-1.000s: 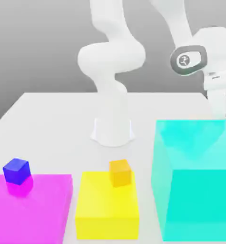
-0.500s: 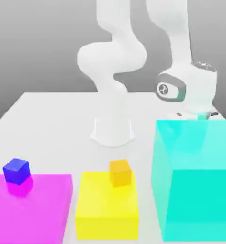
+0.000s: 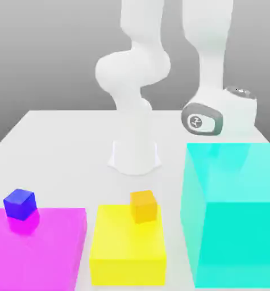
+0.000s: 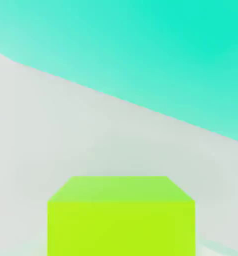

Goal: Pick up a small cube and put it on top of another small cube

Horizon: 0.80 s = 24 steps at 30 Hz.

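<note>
Simulated robot test scene

We see a flat white table, a plain grey backdrop, and untextured coloured blocks such as the cyan block.

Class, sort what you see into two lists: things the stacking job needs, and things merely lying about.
Needed: lime cube; blue cube.

Lying about: orange cube; magenta block; yellow block; cyan block.

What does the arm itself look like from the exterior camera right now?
The arm is glossy white, built from rounded, tubular links on a flared round base. Its wrist housing carries a dark grey oval panel with a small white round emblem. No cables show.
</note>
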Motion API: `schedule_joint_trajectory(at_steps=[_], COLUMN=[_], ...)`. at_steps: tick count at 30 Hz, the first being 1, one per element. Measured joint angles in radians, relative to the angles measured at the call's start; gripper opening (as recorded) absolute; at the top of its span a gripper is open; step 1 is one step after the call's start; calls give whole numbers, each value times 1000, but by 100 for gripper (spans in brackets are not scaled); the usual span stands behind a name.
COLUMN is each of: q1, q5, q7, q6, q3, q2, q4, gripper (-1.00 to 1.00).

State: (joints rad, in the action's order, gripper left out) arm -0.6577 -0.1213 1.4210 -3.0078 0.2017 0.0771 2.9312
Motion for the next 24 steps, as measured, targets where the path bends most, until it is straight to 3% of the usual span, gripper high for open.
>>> schedule_joint_trajectory(at_steps=[3, 7, 24], q1=[-29, -98, -217], q5=[143, 79, -167], q7=[-98, -144, -791], q6=[87, 189, 492], q3=[14, 49, 94], q2=[-110, -119, -237], q4=[21, 0, -272], gripper=[-100, -100, -100])
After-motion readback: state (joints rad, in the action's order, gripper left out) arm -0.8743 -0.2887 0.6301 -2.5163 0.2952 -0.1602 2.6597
